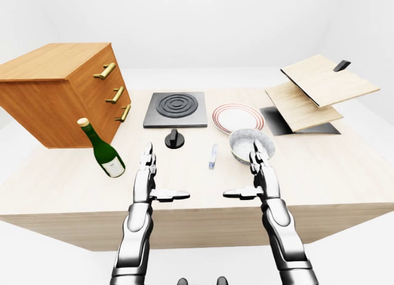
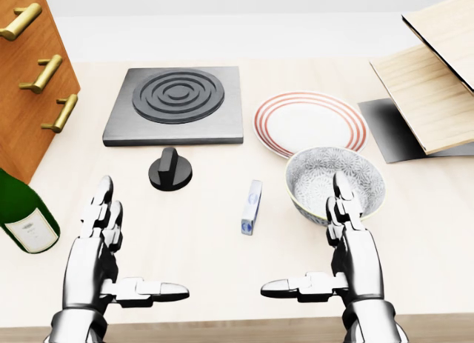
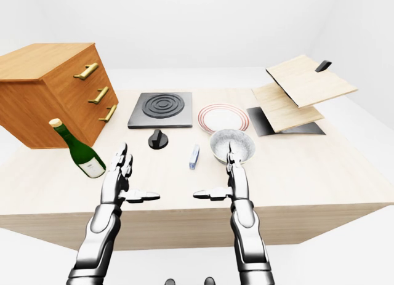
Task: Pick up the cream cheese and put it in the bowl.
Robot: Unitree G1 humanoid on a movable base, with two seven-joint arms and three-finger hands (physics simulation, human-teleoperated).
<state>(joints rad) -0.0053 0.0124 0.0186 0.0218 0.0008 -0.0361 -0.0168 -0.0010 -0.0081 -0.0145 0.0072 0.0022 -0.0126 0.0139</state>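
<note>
The cream cheese is a thin white and blue box standing on its edge on the wooden table, just left of the patterned grey bowl. My left hand hovers open at the lower left of the head view, well left of the box. My right hand is open too, its fingers reaching up over the bowl's near rim and its thumb pointing left. Neither hand touches the box or holds anything.
A green wine bottle leans at the left edge. A black knob and a stove plate lie above the hands. A red-rimmed plate sits above the bowl. A wooden drawer cabinet and a wooden rack flank the table.
</note>
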